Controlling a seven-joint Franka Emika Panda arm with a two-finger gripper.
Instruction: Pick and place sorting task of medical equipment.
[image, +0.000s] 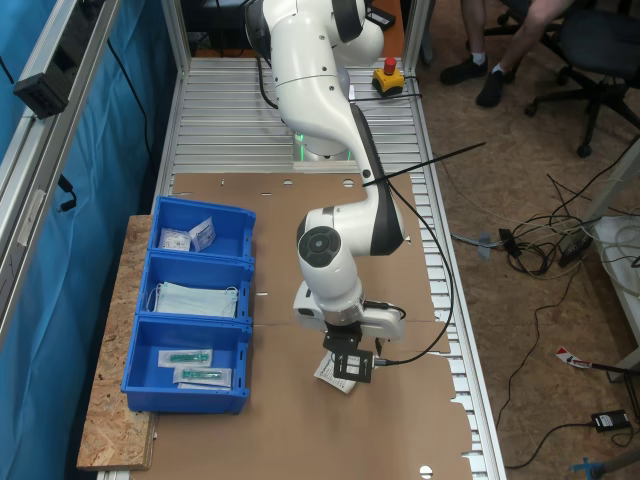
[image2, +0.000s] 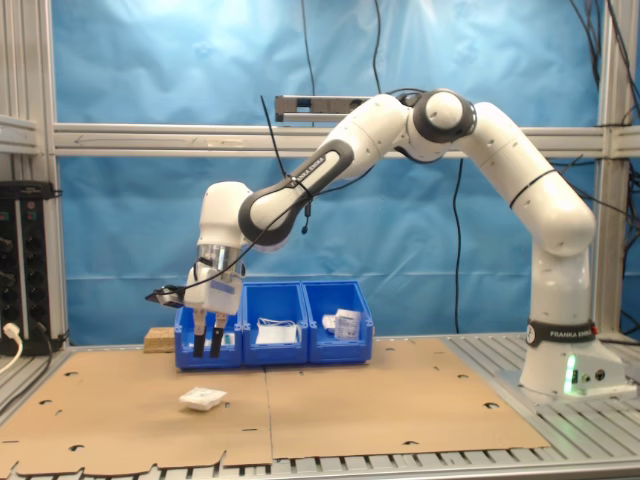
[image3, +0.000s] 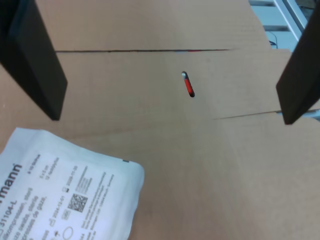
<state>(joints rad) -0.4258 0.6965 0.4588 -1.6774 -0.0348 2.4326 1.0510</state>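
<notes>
**Packet on the cardboard, claw wide above it**

White and crinkled, the packet (image3: 65, 190) sits closest to the wrist camera, cut off at the picture's edge, its dark print sharp enough to read in part. In the first exterior view the packet (image: 328, 372) is mostly hidden under the claw (image: 352, 366), with just a corner showing. In the second exterior view the packet (image2: 203, 399) lies flat on the cardboard sheet (image2: 380, 400), clear of everything.

That claw (image2: 208, 345) hangs above the packet, fingers (image3: 37, 60) spread wide, gripping and touching nothing.

Three blue bins (image: 196, 300) stand in a row near the packet, holding other packets and a mask.
</notes>
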